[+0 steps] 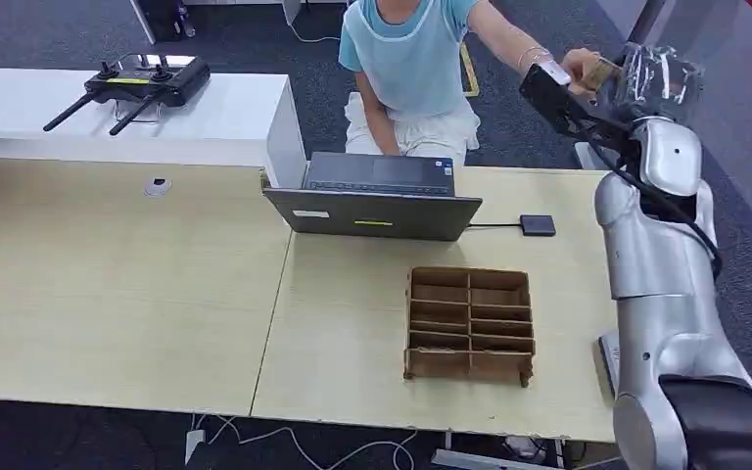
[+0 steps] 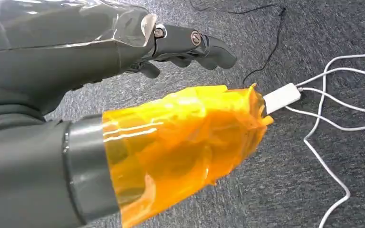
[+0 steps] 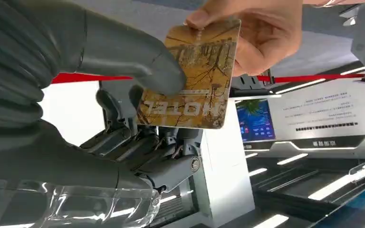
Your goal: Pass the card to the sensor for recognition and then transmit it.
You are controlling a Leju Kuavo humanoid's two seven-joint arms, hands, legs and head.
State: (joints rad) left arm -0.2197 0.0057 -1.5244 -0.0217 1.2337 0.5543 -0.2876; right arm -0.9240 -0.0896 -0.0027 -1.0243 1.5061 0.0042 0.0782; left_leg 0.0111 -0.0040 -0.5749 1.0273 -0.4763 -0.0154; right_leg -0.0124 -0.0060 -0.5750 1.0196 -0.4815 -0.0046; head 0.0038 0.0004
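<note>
Nearest us, our left hand hangs over the carpet, fingers loosely apart, holding nothing. Beyond the cardboard divider box on the worktop, our right arm reaches up and out past the laptop. There our right hand pinches the card under its thumb, while the person's hand grips the card's far edge. We judge this the handover: keep the wrist steady and loosen the thumb only once their grip looks firm.
</note>
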